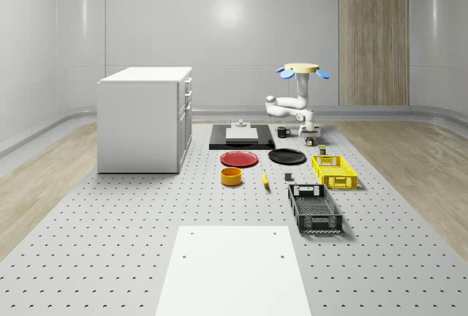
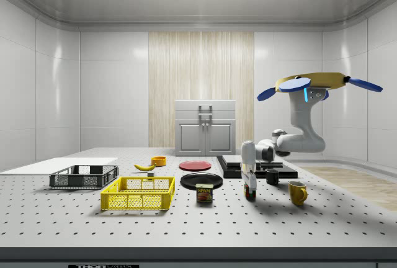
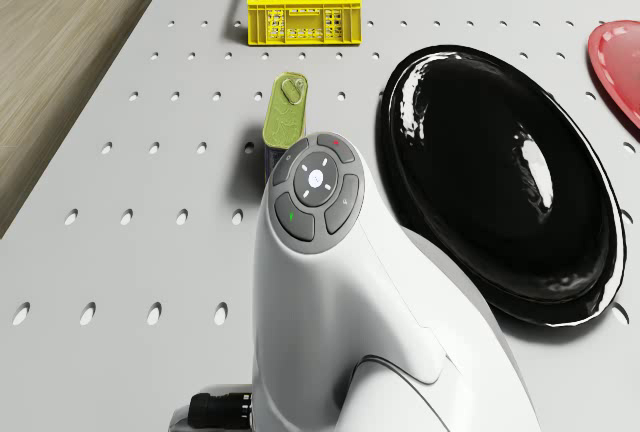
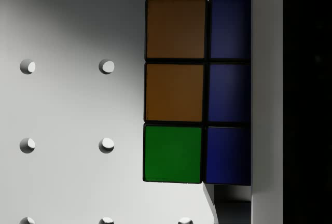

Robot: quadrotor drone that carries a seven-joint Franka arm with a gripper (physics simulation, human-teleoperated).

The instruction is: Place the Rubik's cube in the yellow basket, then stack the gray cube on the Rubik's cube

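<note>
The drone (image 2: 313,84) is held in hover above the bench (image 2: 347,218), beside the black plate (image 3: 495,182). The jaws are lowered onto the Rubik's cube (image 4: 197,92), resting on the bench near the mugs; jaw state cannot be told.
</note>
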